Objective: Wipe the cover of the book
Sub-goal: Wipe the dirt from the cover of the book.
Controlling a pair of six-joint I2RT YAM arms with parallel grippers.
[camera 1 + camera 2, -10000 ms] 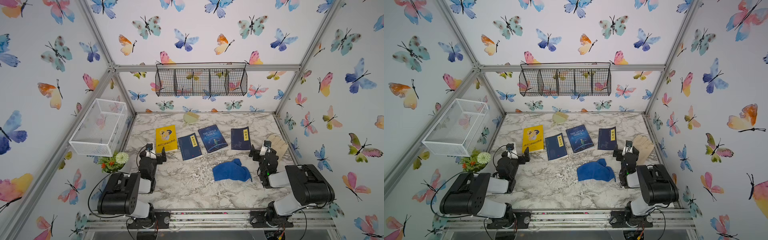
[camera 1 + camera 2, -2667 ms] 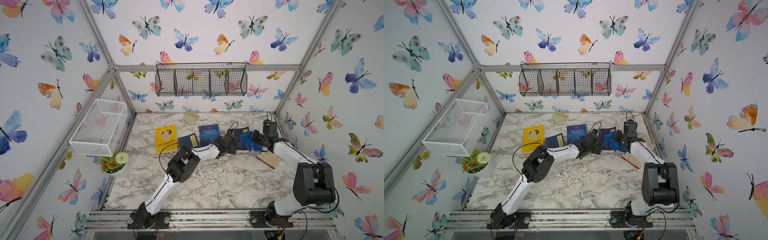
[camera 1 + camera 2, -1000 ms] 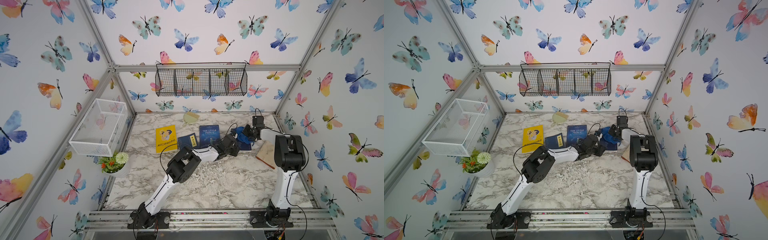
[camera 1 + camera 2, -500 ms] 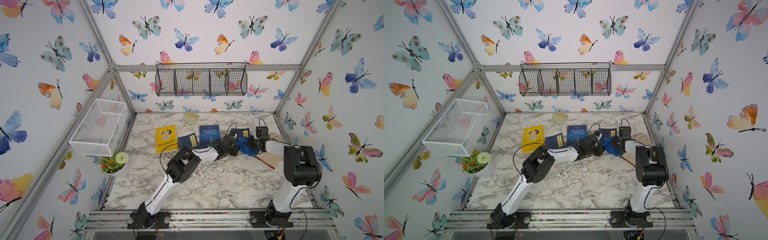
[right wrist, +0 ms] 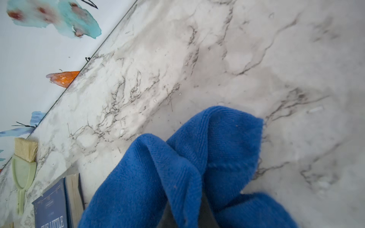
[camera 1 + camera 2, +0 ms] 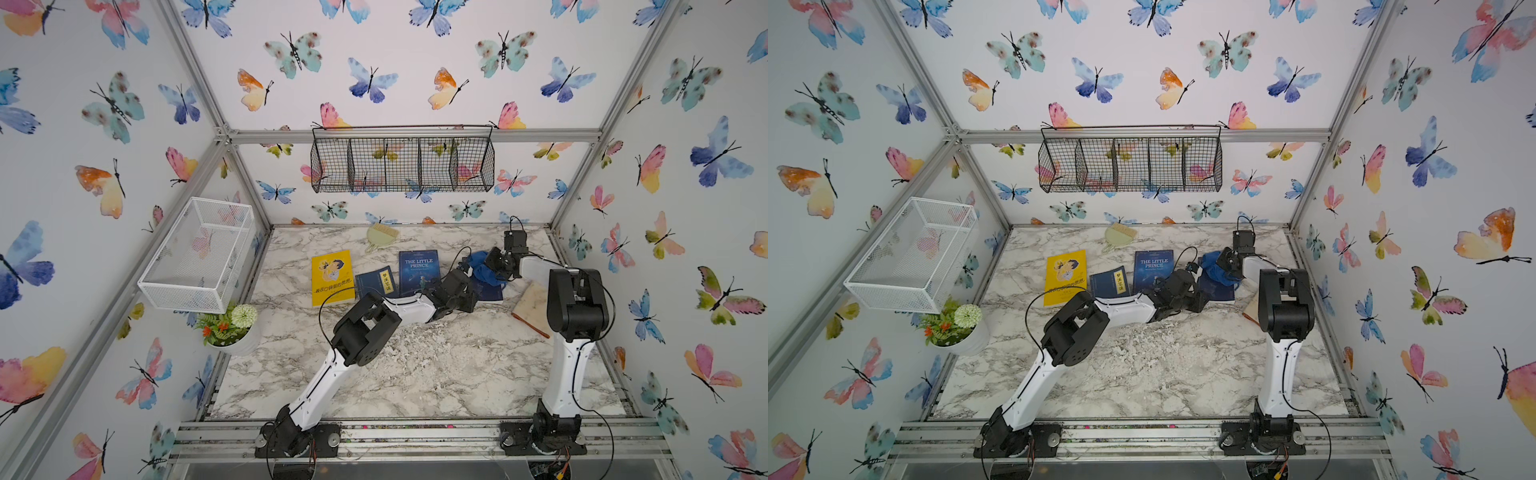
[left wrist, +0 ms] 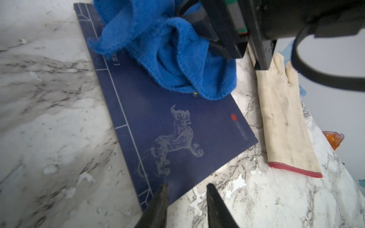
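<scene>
Right of centre in both top views, my right jaws were clamped on a blue cloth resting on the dark blue book on the marble desk, while my left jaws stood slightly apart at that book's lower-left corner.
</scene>
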